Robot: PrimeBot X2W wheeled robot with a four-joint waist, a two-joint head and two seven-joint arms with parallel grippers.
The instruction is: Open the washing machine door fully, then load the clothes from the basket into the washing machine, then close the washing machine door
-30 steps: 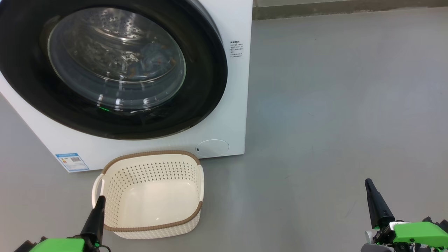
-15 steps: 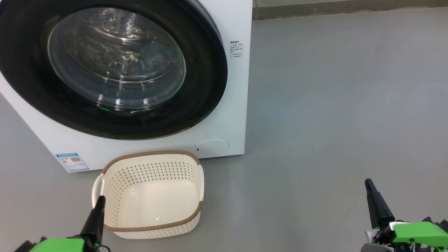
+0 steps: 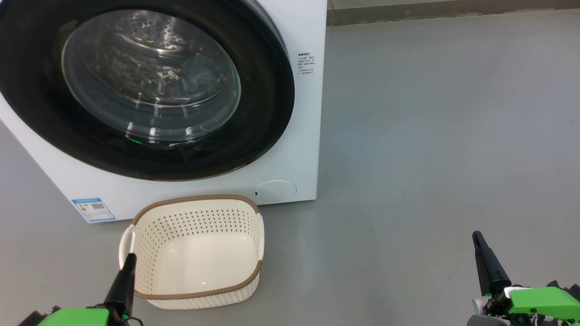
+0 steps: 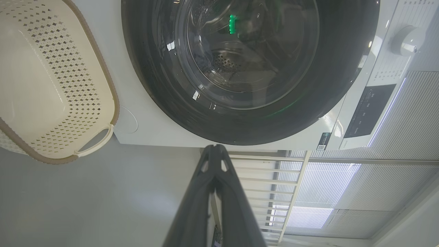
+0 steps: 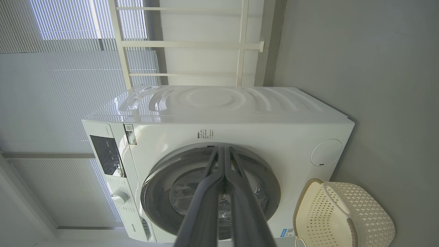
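The white washing machine (image 3: 299,136) stands at the upper left, its round black door (image 3: 267,90) flush against the front, shut. Through the glass window I make out light blue clothes (image 3: 199,77) lying in the steel drum. The cream basket (image 3: 195,251) with its brown rim sits on the floor right before the machine, and nothing lies in it. My left gripper (image 3: 129,260) is shut at the basket's near left corner, fingers together, holding nothing. My right gripper (image 3: 478,240) is shut over bare floor far to the right. The wrist views show the machine (image 5: 240,127), door (image 4: 329,85) and basket (image 4: 51,79).
Grey floor (image 3: 430,136) spreads wide to the machine's right, up to a wall base at the top. A blue label sticker (image 3: 93,209) marks the machine's lower left corner. A white railing and window blinds (image 5: 68,68) stand behind the machine.
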